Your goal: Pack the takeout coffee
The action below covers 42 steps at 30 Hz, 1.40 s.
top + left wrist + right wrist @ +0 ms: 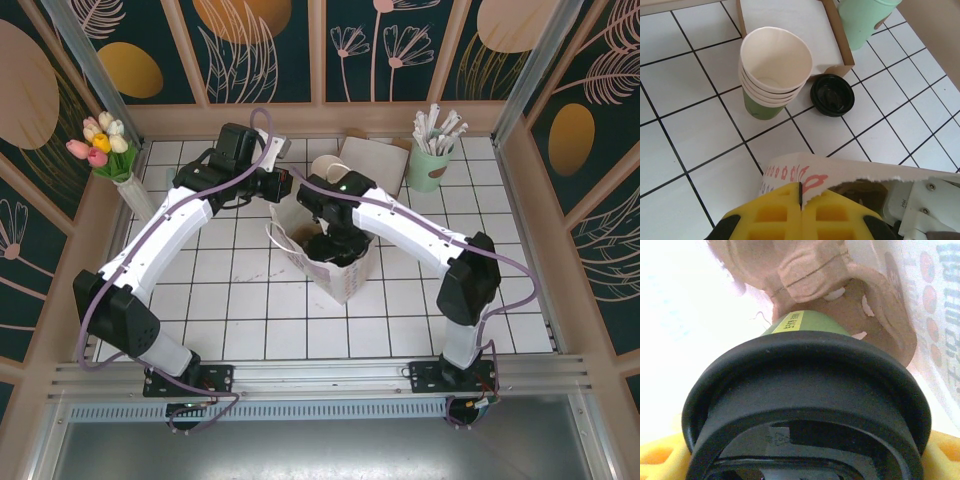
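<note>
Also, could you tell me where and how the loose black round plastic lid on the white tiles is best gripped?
Probably by its outer rim, coming straight down from above. The black round plastic lid lies flat on the white tile, so it offers little side wall to grasp. Keep the pinch clear of the stack of cream-white paper cups and the brown cardboard tray corner beside it.

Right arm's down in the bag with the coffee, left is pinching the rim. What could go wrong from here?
1. The left end effector clamps only the thin paper rim of the bag, which looks ragged there; any pull may tear it.
2. The coffee cup sits in the right end effector near the bag's creased, uneven bottom; released off level, it could tip.
3. That end effector crowds the bag's mouth; lifting out might drag the bag into the stacked cups behind.
</note>
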{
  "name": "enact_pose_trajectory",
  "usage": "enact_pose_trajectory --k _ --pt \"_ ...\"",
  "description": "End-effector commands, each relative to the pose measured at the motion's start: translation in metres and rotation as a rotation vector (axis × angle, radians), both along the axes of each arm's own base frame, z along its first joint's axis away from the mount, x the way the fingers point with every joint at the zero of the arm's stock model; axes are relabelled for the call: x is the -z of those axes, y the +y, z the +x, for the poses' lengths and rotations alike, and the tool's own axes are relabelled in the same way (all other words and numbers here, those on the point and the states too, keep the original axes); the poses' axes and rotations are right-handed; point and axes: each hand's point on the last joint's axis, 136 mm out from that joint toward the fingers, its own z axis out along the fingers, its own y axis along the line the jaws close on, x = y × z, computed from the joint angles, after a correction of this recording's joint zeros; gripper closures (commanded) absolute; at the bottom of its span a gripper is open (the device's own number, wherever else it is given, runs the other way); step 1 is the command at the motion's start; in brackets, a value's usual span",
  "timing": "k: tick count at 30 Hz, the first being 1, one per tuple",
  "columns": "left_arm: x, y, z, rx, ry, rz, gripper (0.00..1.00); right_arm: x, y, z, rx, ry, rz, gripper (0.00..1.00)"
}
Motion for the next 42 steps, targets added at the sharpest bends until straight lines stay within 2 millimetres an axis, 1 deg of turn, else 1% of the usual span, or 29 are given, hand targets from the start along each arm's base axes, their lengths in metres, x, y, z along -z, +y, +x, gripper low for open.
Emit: enact_pose_trajectory --k 1,9,19,27,31,36,42 --pt "-0.010 0.003 0.006 -0.019 -0.021 0.000 1.00 -0.005 -0.012 -0.007 0.026 0.014 -0.020 0.44" --pt "-0.010 0.003 0.006 -0.018 -0.023 0.002 1.00 0.006 -0.016 -0.011 0.013 0.041 -0.049 0.44" --pt "-0.010 0.002 0.008 -0.017 -0.027 0.002 1.00 0.010 -0.015 -0.010 0.000 0.048 -0.058 0.44" --pt "-0.009 0.002 0.009 -0.013 -0.029 0.005 1.00 0.010 -0.016 -0.010 0.002 0.046 -0.061 0.44" --pt "-0.009 0.002 0.009 -0.012 -0.029 0.005 1.00 0.012 -0.020 -0.006 0.011 0.030 -0.081 0.44" --pt "-0.008 0.002 0.009 -0.013 -0.029 0.005 1.00 0.005 -0.025 0.002 0.040 -0.008 -0.082 0.44" --pt "-0.008 0.002 0.009 -0.012 -0.029 0.005 1.00 0.003 -0.027 0.003 0.049 -0.016 -0.081 0.44"
